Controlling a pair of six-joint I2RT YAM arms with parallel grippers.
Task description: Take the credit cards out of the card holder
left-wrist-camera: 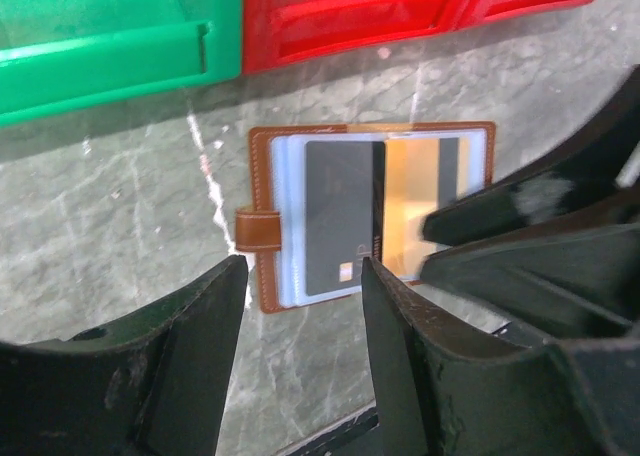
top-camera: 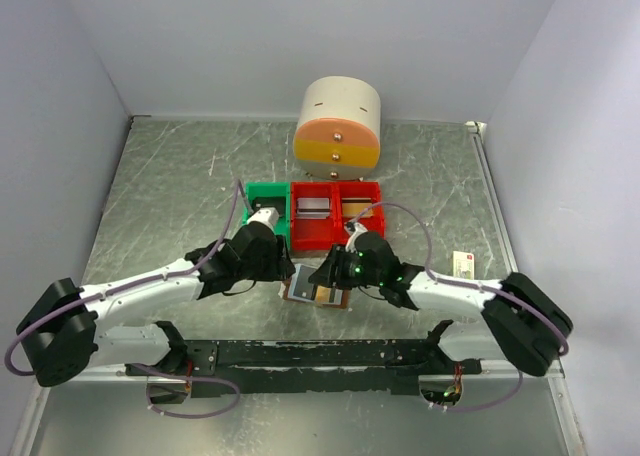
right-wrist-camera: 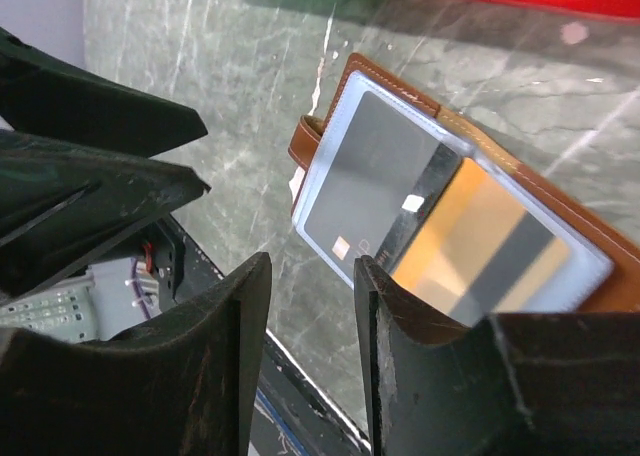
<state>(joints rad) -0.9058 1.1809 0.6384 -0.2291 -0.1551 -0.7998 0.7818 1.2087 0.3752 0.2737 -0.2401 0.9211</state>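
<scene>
Location: the card holder point(top-camera: 318, 292) is lying open and flat on the table point(top-camera: 170, 186), at 6 o'clock from the red bins point(top-camera: 335, 226). The credit cards are sitting inside its clear sleeves, a grey card point(left-wrist-camera: 338, 216) and, at its 3 o'clock in the left wrist view, an orange card point(left-wrist-camera: 412, 201). Neither is out yet.

Grippers: the left gripper point(top-camera: 288, 274) is hovering at the holder's 9 o'clock and the right gripper point(top-camera: 324, 274) at its 3 o'clock. Both are showing their fingers apart, the right pair narrowly, with nothing between them.

Risks: the holder is lying unpinned, so a pull on a card is likely to drag the whole wallet. The glossy sleeves are giving little edge to pinch. The two grippers are working close together and could collide.

Surroundings: a green bin point(top-camera: 262, 198) is standing at 11 o'clock, a round drawer unit point(top-camera: 338, 126) at 12 o'clock beyond the bins, and a cream box point(top-camera: 462, 264) well apart at 3 o'clock. None is blocking the holder.
</scene>
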